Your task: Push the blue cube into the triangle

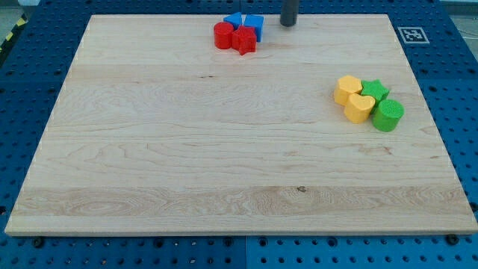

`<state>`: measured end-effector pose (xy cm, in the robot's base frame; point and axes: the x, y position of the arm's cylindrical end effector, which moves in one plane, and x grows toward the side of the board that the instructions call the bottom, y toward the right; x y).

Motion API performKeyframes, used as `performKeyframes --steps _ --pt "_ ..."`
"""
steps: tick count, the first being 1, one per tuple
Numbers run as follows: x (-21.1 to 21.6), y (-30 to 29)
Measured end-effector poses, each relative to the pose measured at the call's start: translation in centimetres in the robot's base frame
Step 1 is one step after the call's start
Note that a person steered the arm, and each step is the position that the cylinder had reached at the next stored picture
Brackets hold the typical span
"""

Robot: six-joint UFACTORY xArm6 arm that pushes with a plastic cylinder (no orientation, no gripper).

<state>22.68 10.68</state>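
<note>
The blue cube [255, 24] sits near the view's top edge of the wooden board, touching a blue triangle [233, 19] on its left. A red cylinder [223, 35] and a red star-shaped block [244, 39] lie just below them, touching the blue pair. My tip [288, 24] is the dark rod's lower end, standing on the board just right of the blue cube, a small gap apart from it.
At the view's right are a yellow hexagonal block [347, 89], a yellow heart-shaped block [360, 107], a green star [375, 91] and a green cylinder [388, 115], clustered together. The wooden board [224, 149] lies on a blue perforated table with a marker tag [410, 34] at top right.
</note>
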Motion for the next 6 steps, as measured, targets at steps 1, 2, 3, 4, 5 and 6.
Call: performKeyframes --steps 1,2,3,4,5,6 --pt "4.3 0.2" --pt "5.4 0.0" --pt "3.8 -0.9" --pt "1.8 -1.9" --pt "0.0 -3.0" --pt "-0.5 -5.9"
